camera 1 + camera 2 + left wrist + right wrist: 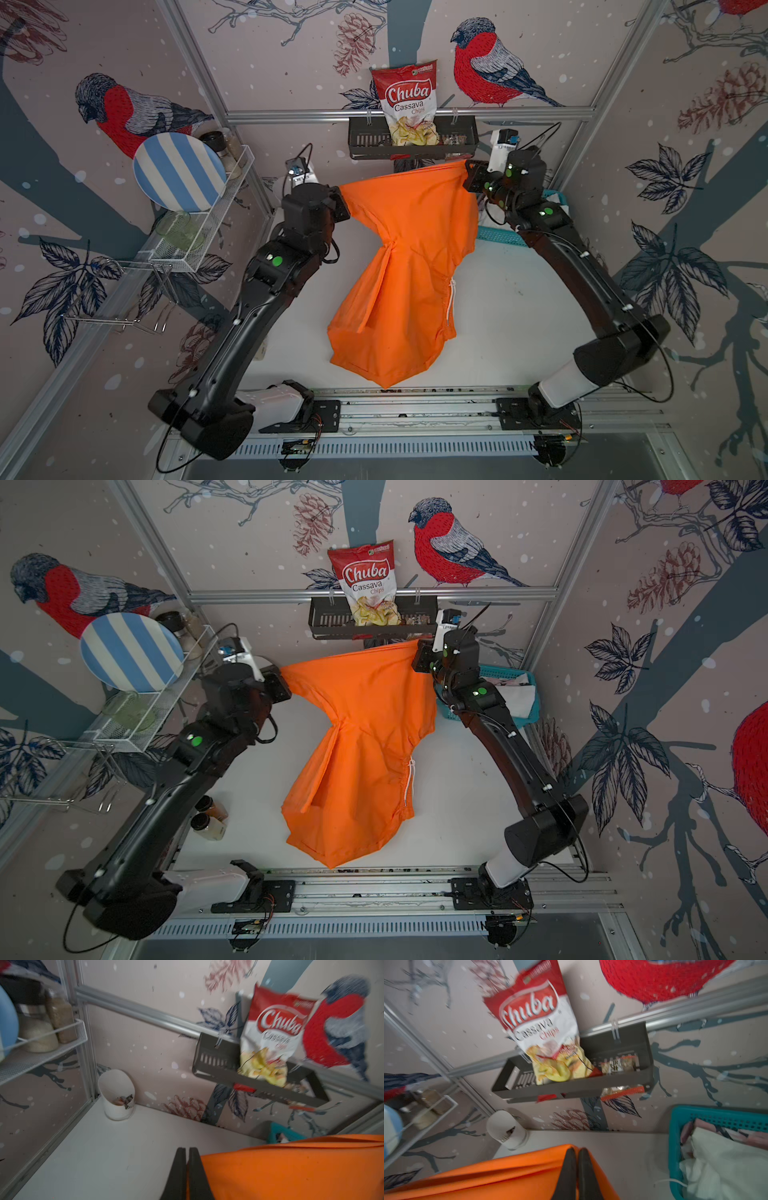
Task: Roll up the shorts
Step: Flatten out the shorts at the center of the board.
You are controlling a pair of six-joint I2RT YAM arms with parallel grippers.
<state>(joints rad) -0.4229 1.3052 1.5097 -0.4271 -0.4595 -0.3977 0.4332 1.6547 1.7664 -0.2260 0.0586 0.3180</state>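
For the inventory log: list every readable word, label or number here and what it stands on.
"Chuba": red banner on the chip bag.
"Cassava Chips": same bag, below the banner.
Green logo at the bag's top: too small to read.
Small packet in the black rack: blurred, unreadable.

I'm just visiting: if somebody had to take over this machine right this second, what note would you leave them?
Left gripper: shut on one upper corner of the orange shorts.
Right gripper: shut on the other corner; cloth stretched between them, the rest hanging toward the table.
White shorts and pink shorts: in the teal basket.
Done: nothing rolled.
Left: lay flat, roll all three.
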